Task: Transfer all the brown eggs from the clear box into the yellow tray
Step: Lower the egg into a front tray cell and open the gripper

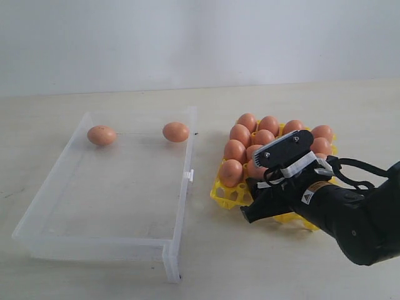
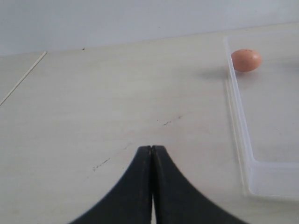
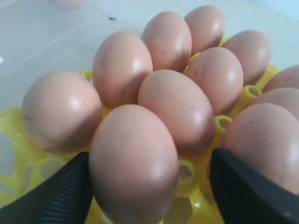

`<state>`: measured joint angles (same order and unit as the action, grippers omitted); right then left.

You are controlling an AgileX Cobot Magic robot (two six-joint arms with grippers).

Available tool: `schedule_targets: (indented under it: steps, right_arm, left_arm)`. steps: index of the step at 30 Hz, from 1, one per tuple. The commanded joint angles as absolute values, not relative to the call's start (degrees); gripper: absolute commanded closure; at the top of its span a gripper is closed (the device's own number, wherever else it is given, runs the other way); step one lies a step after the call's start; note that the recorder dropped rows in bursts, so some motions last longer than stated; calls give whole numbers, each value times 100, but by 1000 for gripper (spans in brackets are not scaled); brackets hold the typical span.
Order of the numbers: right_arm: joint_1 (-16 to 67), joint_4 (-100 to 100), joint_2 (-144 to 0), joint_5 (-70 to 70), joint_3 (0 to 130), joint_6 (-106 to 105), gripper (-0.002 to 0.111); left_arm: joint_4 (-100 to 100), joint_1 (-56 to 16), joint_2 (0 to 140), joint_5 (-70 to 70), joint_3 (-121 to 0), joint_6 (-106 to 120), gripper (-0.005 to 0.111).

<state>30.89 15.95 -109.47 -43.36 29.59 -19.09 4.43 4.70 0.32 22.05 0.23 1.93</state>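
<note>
- Exterior view, stock to move: two brown eggs lie in the clear box (image 1: pixel 181 206) against its far wall. The left-hand egg (image 1: pixel 101 135) sits at the upper-left corner and the right-hand egg (image 1: pixel 175 132) at the upper-right corner, well apart.
- Destination: yellow tray (image 1: pixel 226 195), right of centre, just beside the box. Most visible cups are filled; the front cups are partly hidden by the arm.
- Tool one: right gripper (image 3: pixel 149 156), low over the tray's near edge. Its fingers are spread wide either side of a seated egg (image 3: pixel 133 163) and hold nothing.
- Tool two: left gripper (image 2: pixel 152 148), fingers pressed together, empty, over bare table (image 2: pixel 93 116) outside the box.
- Handling, judged: light, rigid, thin-shelled, smooth, apt to roll. Best taken from above, across the narrow waist, with gentle closure.
- Obstructions: the box's low walls crowd a finger beside both eggs. A latch tab (image 1: pixel 190 175) sticks out toward the tray. The tray's close-packed eggs could be knocked.
</note>
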Motion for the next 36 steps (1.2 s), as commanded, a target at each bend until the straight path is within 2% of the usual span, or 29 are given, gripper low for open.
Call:
schedule_targets:
  steps: [1,28,36]
  right_arm:
    - [3054,1656,-10855,-4288,2971,-1945,40]
    - [3067,1501,-10084,-4581,2971,-1131,44]
    - [3067,1501,-9327,-4496,3150,-988,44]
  left_arm:
    - [431,436,0,2169,0,158,107]
    - [431,436,0,2169,0,141,107]
    - [431,436,0,2169,0,141,107]
